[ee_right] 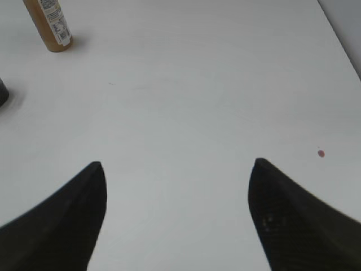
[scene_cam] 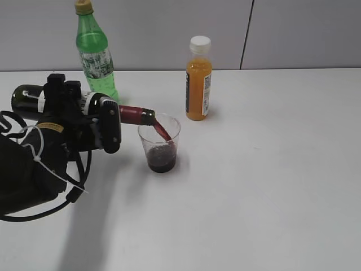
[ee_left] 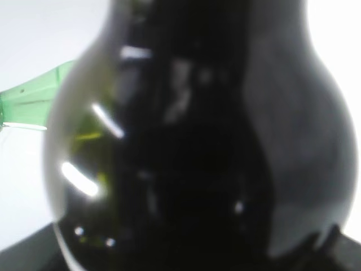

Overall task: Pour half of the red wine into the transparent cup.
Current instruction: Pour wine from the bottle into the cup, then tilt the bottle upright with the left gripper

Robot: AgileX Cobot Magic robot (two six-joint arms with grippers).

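Observation:
My left gripper (scene_cam: 84,116) is shut on the dark glass wine bottle (scene_cam: 28,99), holding it tipped sideways with its maroon neck (scene_cam: 132,114) pointing right. Red wine (scene_cam: 163,132) streams from the mouth into the transparent cup (scene_cam: 160,144), which stands upright on the table with dark wine pooled in its bottom. In the left wrist view the dark bottle (ee_left: 192,141) fills nearly the whole picture. My right gripper (ee_right: 176,169) is open over bare table, nothing between its fingers; it does not show in the exterior view.
A green plastic soda bottle (scene_cam: 95,51) stands behind the wine bottle at the back left. A small orange juice bottle (scene_cam: 198,79) stands behind and right of the cup, also seen as the juice bottle (ee_right: 49,25). White table (scene_cam: 271,180) spreads right and forward.

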